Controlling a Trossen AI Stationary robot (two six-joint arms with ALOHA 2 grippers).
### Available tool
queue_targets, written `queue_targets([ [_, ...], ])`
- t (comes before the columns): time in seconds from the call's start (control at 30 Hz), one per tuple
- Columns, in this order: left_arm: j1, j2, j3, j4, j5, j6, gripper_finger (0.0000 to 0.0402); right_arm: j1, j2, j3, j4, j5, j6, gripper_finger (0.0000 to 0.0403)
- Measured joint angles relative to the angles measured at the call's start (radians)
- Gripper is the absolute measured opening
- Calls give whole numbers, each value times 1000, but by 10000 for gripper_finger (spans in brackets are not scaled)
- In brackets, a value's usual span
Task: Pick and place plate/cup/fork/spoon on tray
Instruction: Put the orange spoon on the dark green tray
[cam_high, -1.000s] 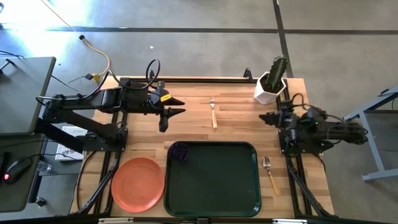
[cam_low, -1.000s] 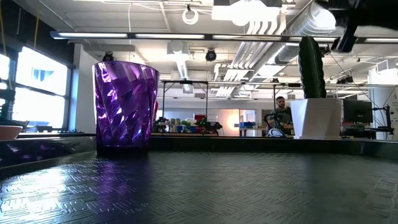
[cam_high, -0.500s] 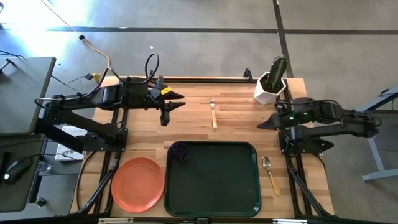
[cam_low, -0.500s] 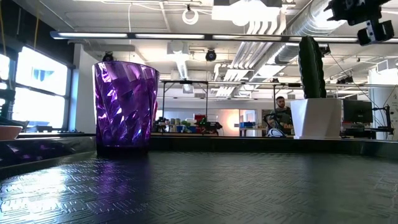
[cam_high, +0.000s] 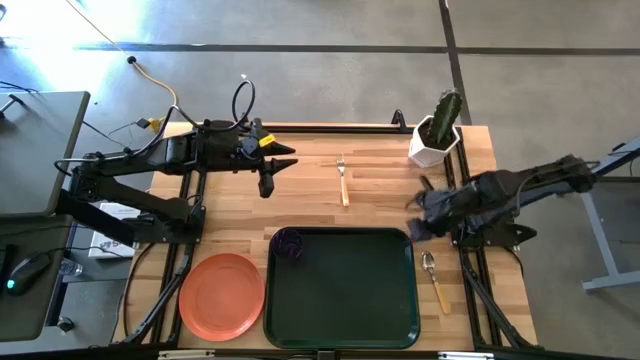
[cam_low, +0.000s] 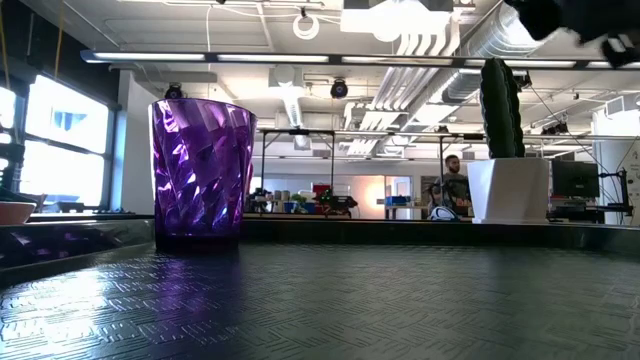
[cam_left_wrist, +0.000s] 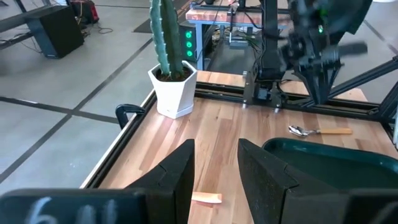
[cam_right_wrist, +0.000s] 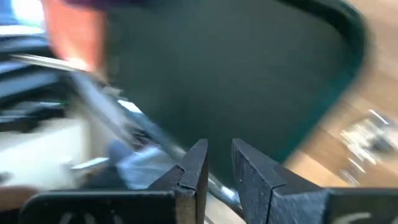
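1. Right gripper (cam_high: 418, 222) hangs over the table beside the tray's (cam_high: 340, 330) far right corner; fingers (cam_right_wrist: 194, 167) stand a little apart with nothing between them.
2. Spoon (cam_high: 434, 277) lies on the wood just nearside of that gripper, right of the tray, handle pointing to the near edge.
3. Cactus pot (cam_high: 434, 143) stands beyond it at the far right corner.
4. Left gripper (cam_high: 272, 172) waits over the far left boards, fingers (cam_left_wrist: 173, 177) parted, empty; fork (cam_high: 342, 182) lies to its right.
5. Cup (cam_high: 288, 243) sits in the tray's far left corner; plate (cam_high: 222, 295) rests on the table, touching the tray's left side.
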Motion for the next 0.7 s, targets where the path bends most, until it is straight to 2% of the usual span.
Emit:
queue_targets([
  [0.13,0,0,0,0,-4,0,113,96,55,1,-94,-1,112,64],
  [0.4,0,0,0,0,-30,0,113,242,118,1,-127,0,259,64],
  [0.7,0,0,0,0,-30,-12,113,378,213,2,-144,-40,267,64],
])
